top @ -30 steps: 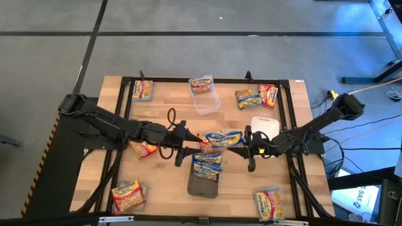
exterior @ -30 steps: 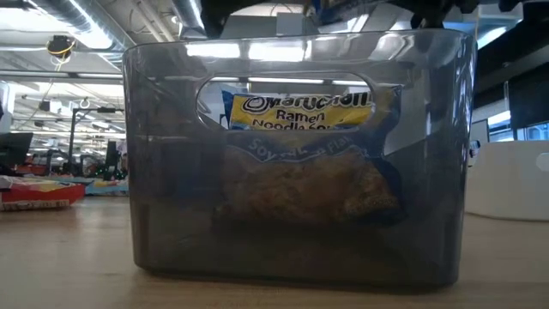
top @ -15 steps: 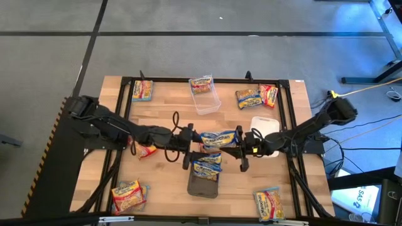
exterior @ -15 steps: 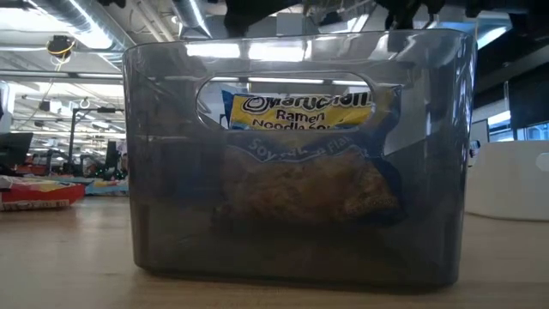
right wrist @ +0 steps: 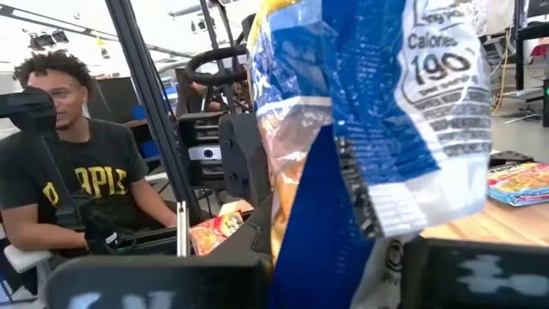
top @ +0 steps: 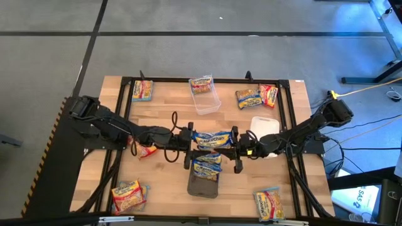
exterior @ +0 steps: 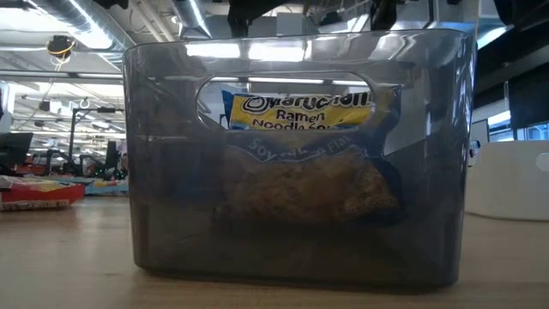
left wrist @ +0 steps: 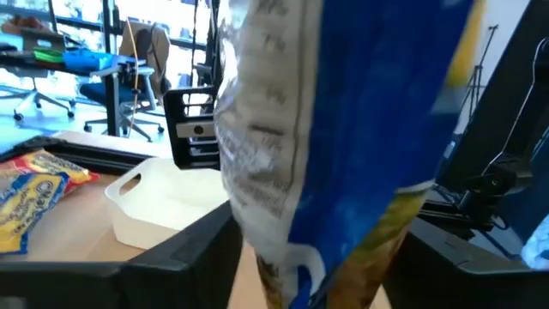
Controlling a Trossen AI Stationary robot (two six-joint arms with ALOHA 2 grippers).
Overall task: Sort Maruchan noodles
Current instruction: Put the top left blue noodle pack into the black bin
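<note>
1. A blue-banded Maruchan noodle packet (top: pixel 211 138) hangs at the table's centre, between the two grippers, just above the dark grey tray (top: pixel 203 182).
2. The left gripper (top: pixel 189 137) is closing on the packet's left end.
3. The right gripper (top: pixel 235 139) is pinched on its right end.
4. Another blue packet (exterior: pixel 302 163) already lies in the dark grey tray.
5. Other packets lie scattered near the table's edges; the white tray (top: pixel 264 127) sits to the right.
</note>
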